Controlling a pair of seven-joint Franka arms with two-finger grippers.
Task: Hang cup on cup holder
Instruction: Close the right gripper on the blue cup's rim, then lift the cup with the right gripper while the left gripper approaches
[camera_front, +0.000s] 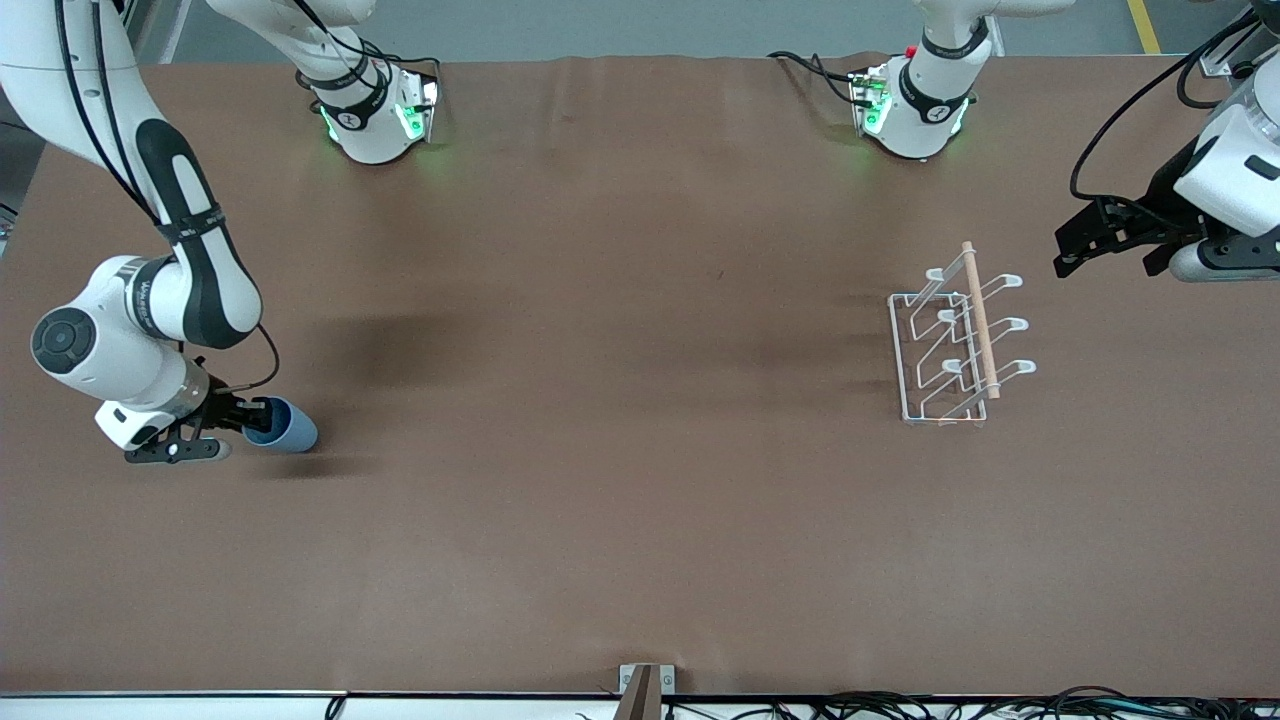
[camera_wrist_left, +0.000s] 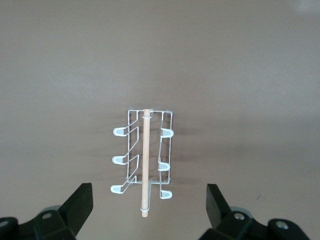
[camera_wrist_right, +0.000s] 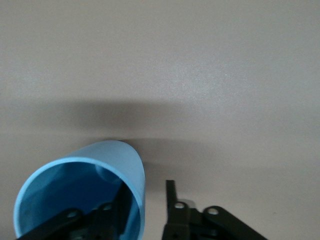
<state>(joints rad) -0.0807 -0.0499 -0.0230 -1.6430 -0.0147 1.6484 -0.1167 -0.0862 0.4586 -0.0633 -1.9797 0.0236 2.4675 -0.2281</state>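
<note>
Right claw (camera_front: 232, 415) is closing on the light-blue cup's (camera_front: 285, 425) rim, one finger inside, one outside, cup upright on the tabletop (camera_front: 600, 500) at the right arm's end. Left claw (camera_front: 1100, 235) waits spread beside the white wire cup holder (camera_front: 955, 345). Grasp under way; carry and hanging remain, prongs all bare.

Even overhead brightness, soft diffuse shadows on the brown table (camera_front: 640, 480), blurred close-range cup (camera_wrist_right: 85, 195) rim.
</note>
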